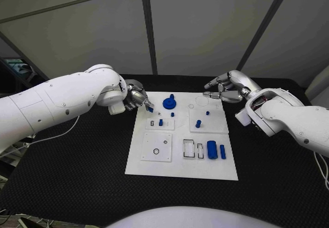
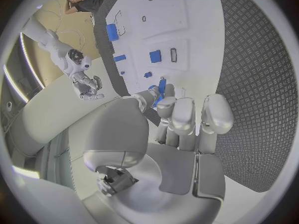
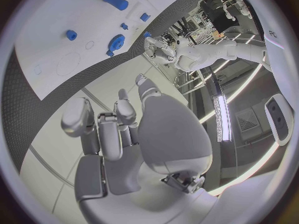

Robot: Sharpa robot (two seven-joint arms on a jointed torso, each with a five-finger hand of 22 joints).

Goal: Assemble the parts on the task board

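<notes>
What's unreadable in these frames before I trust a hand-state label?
- Left hand: in the head view its fingertips blur into a small blue part; in the left wrist view its own fingers cover that part, so contact is unclear.
- Right hand: curled fingers hide its palm.
- Small blue pegs: too small to tell seated or loose.

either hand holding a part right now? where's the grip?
Left hand pinches a small blue part between its fingertips, at the board's far left corner; the exact grip spot is hidden. Right hand holds nothing, fingers curled.
</notes>
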